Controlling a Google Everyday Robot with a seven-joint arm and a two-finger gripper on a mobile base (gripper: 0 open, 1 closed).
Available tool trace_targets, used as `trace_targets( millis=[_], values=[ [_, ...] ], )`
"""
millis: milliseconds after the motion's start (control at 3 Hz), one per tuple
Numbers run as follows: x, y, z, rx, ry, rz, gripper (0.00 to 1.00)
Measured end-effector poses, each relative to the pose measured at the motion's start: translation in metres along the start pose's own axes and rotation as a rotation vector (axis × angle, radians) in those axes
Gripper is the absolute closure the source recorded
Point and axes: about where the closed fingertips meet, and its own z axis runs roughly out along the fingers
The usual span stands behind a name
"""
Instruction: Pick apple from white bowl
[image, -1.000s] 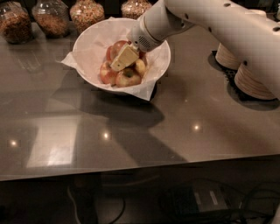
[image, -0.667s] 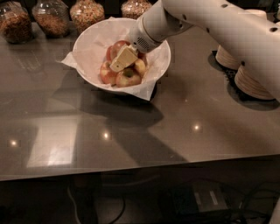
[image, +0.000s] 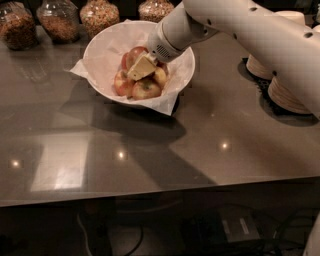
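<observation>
Apple (image: 146, 89), red-brown with a yellow-green patch, lies at the near edge of the heap, just in front of the pincer (image: 141, 68) and touching its neighbours. It is not yet lifted. The pincer is down among the fruit at the middle of the heap; whether it is spread or pinching anything cannot be told. Other apples (image: 131, 56) sit beside and behind it, all on the crumpled paper lining the bowl (image: 102, 50). The bowl stands on the dark surface (image: 150, 150). Beyond the pincer runs a row of jars (image: 100, 14), and well off to one side are stacked tan bowls (image: 287, 95). Judging by this, the reach is made; the lift clear of the rim remains, and the grasp too if it is not yet made.
</observation>
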Motion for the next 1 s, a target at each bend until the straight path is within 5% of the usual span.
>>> trace_targets(
  millis=[667, 1000],
  values=[
    [-0.003, 0.0, -0.009, 0.004, -0.011, -0.009, 1.0],
    [-0.01, -0.002, -0.02, 0.014, -0.027, -0.022, 1.0]
  ],
)
